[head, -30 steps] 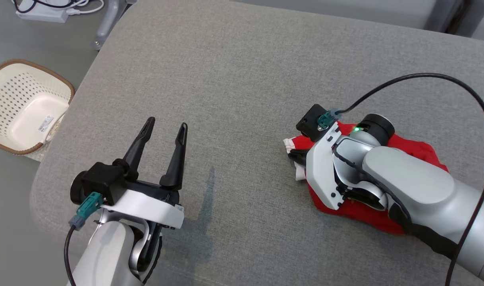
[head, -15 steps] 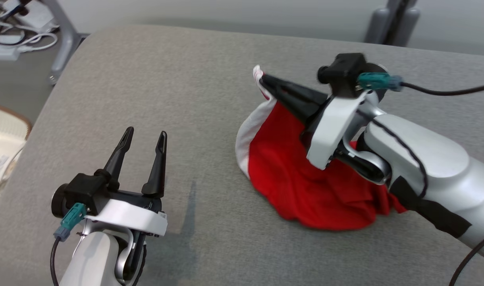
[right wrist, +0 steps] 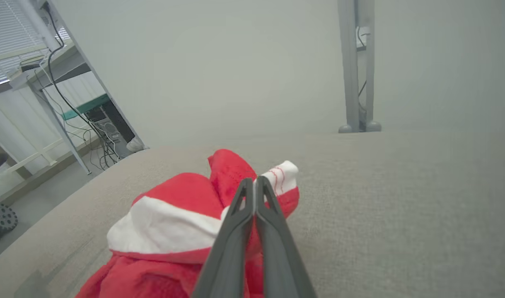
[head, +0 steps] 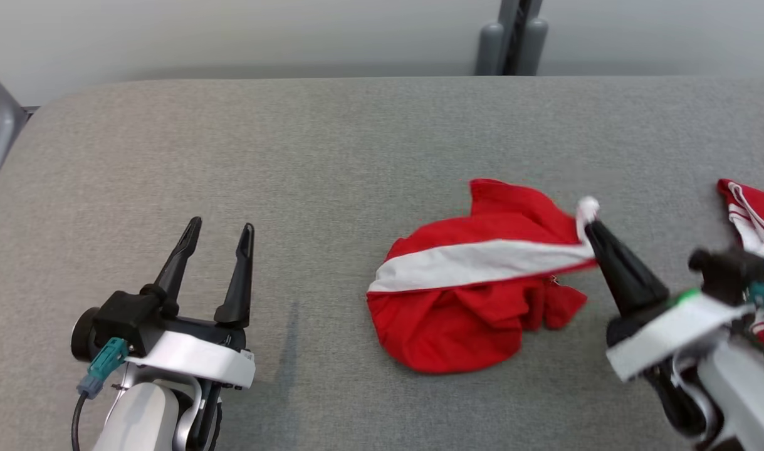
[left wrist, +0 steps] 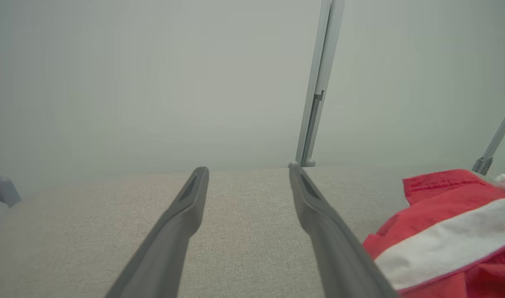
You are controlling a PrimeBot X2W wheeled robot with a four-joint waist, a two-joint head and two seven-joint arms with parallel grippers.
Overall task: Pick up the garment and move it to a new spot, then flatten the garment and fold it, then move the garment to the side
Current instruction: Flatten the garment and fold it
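Right claw [head: 590,223] clamps the garment's [head: 476,300] white trim, pulling one corner taut, likely to shift it across the bench [head: 294,156]. Left claw [head: 220,227] stands wide open, empty, well apart.

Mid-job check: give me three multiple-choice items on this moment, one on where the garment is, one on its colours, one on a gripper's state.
1. Where is the red garment?
A. In a basket.
B. On the grey cushion, right of the left gripper.
C. Between the left gripper's jaws.
2. What colour is the band across it?
A. Blue.
B. Black.
C. White.
3. How does the right gripper stand?
A. Jaws shut on the garment's white-tipped corner.
B. Jaws wide open.
C. Shut on nothing.
Answers: B, the head view shows it resting on the cushion; C, a white stripe crosses the red cloth; A, the right wrist view shows the jaws pinched on cloth.
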